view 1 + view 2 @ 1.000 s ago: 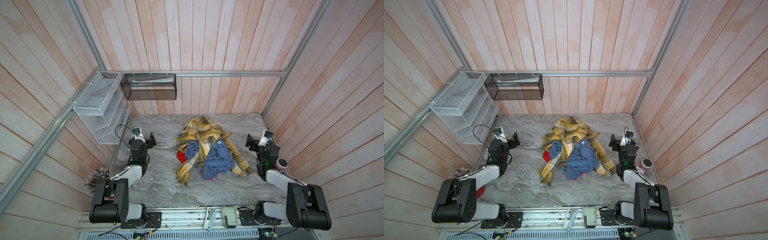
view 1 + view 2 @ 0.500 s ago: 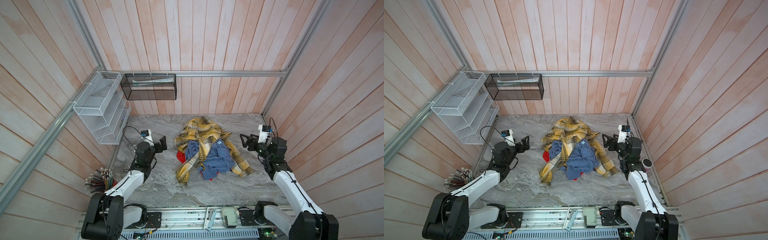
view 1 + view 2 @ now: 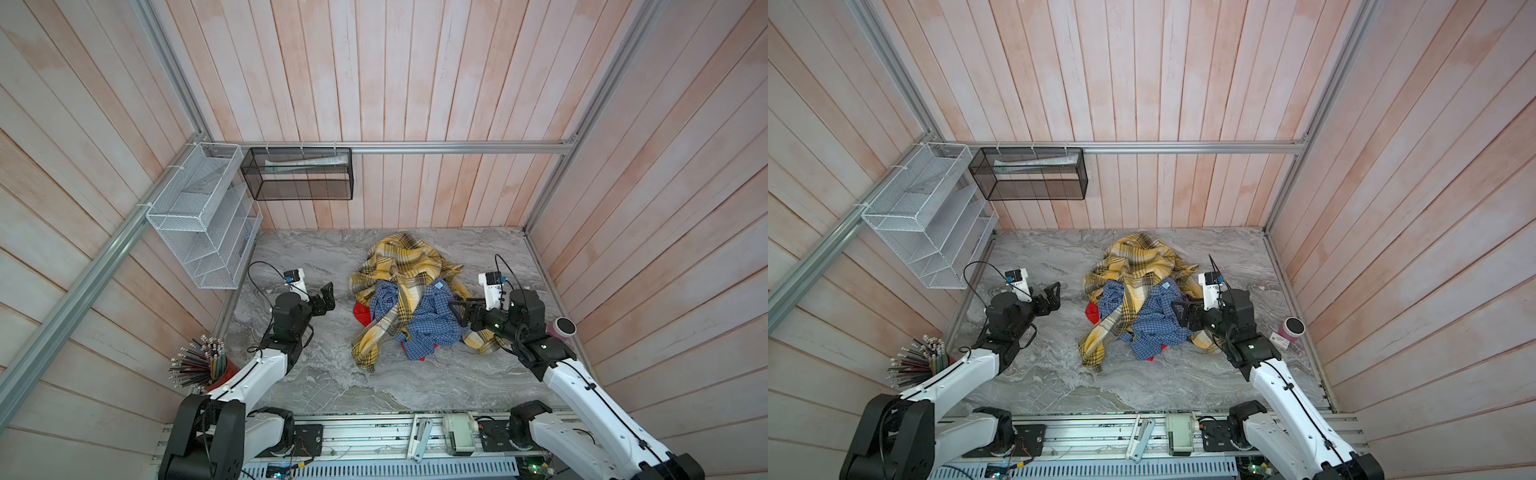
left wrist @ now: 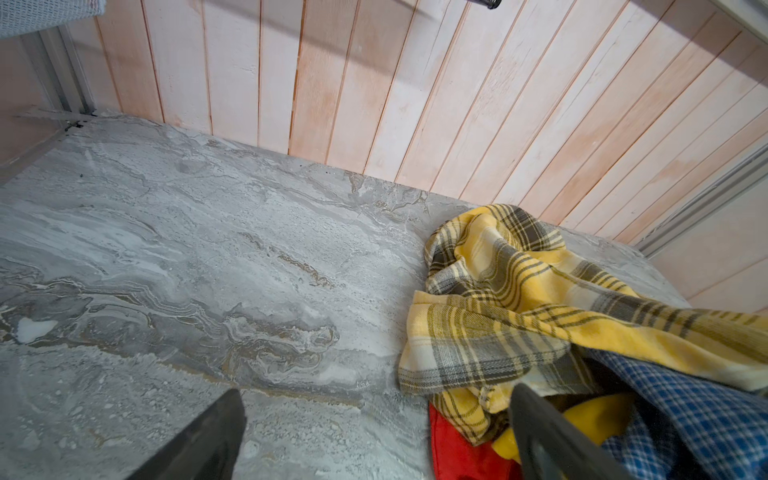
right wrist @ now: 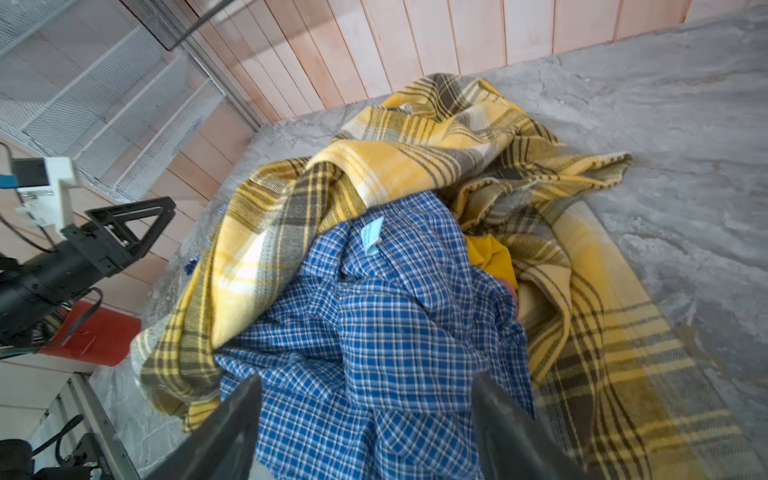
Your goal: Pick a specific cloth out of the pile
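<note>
1. Lying in the middle of the marble table (image 3: 316, 386), the pile (image 3: 405, 299) is leaving bare stone on every side, widest to the left and right.
2. The cloth (image 3: 360, 316) is peeking out red at the pile's left edge, under the yellow plaid cloth (image 3: 399, 262) and the blue checked shirt (image 3: 432, 320); another red scrap is showing at the near edge in both top views.
3. In the left wrist view, the cloth (image 4: 461, 449) is sitting just beside one finger, tucked beneath plaid folds.
4. The left gripper (image 3: 326, 297) is hovering with jaws spread wide, gripping nothing, just left of the pile with open table around it.
5. The right gripper (image 3: 459, 313) is reaching over the pile's right side; its fingers (image 5: 232, 428) are standing apart over the blue checked shirt, and nothing is visibly clamped between them.
6. A pencil cup (image 3: 208, 365) is crowding the left front corner, and a small pink jar (image 3: 563, 328) is sitting by the right wall.
</note>
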